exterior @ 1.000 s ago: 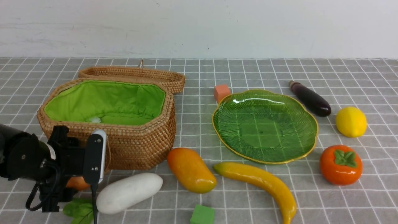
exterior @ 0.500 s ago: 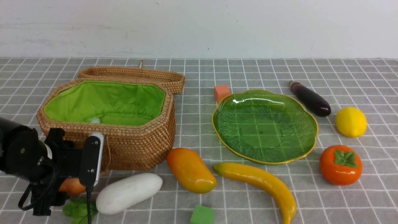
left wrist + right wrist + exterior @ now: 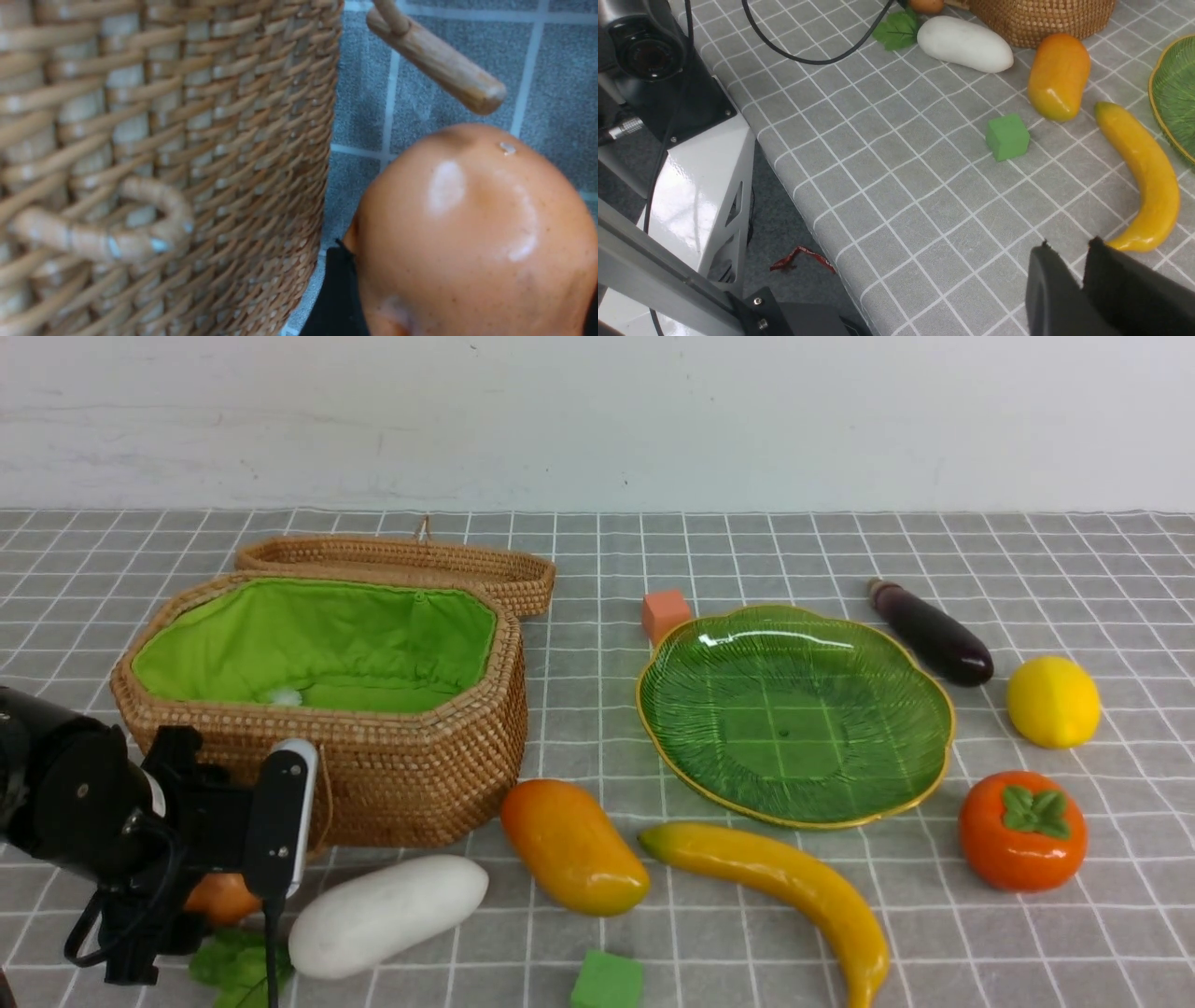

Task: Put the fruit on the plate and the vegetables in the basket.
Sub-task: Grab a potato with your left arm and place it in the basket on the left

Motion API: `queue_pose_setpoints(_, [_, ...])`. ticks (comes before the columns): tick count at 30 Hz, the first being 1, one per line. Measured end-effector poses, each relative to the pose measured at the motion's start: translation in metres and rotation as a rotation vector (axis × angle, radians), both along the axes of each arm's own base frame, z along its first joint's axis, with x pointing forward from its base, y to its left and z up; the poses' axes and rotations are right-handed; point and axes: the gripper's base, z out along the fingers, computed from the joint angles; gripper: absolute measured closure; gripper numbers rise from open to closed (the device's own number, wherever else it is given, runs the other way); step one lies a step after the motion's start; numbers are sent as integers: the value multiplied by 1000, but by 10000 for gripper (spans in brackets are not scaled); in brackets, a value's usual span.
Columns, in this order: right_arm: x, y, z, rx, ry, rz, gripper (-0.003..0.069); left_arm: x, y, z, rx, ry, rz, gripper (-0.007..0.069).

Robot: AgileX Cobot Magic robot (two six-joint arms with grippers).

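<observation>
Left hand [image 3: 201, 910] straddles potato [image 3: 467, 233] beside basket [image 3: 420, 775], near-left counter [image 3: 597, 569] corner; clamped or not, cannot tell. Right hand [image 3: 1083, 263]: nearly together, holding nothing.

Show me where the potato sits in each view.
Front: potato low left, between basket and radish leaves, half hidden by the left arm.
Left wrist: potato close up beside the basket wall.
Right wrist: potato just past the radish leaves.
Shared landmark: the basket.
</observation>
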Motion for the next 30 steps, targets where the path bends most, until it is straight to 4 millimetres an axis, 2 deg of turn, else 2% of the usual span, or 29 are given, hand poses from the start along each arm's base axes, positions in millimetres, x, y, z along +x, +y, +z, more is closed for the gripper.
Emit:
queue_pose_setpoints(7, [0,0,1,10,-2,1,533,-4,1,6,7,13,8,58])
queue_pose_setpoints(13, [0,0,1,15,-9,-3,533,-36,7,20,19,159,73,59])
queue_pose_setpoints(16, [0,0,1,15,-9,-4,533,-51,6,43,-25,125,109,60])
queue_pose_setpoints(17, [0,0,1,15,-9,-4,533,-51,6,43,-25,125,110,60])
queue_pose_setpoints(20, [2,1,3,30,-28,-17,531,-66,5,89,-137,-83,165,60])
queue_pose_setpoints(21, [3,1,4,34,-33,-21,531,-66,5,92,-142,-98,165,60])
queue_pose_setpoints(22, [6,1,7,61,-67,-44,531,-67,3,119,-212,-233,193,60])
queue_pose_setpoints(23, [6,1,8,66,-72,-48,531,-67,3,121,-220,-243,196,60])
queue_pose_setpoints(24, [10,0,12,99,-113,-77,531,-65,1,146,-287,-355,217,60])
queue_pose_setpoints(26, [14,0,19,151,-176,-122,530,-59,-1,172,-380,-468,244,60])
queue_pose_setpoints(27, [15,-1,19,156,-182,-127,530,-58,-2,175,-393,-475,248,60])
queue_pose_setpoints(28, [18,-1,24,192,-217,-156,530,-50,-4,185,-448,-514,265,60])
queue_pose_setpoints(30, [20,-2,28,234,-244,-190,530,-36,-7,190,-495,-533,279,60])
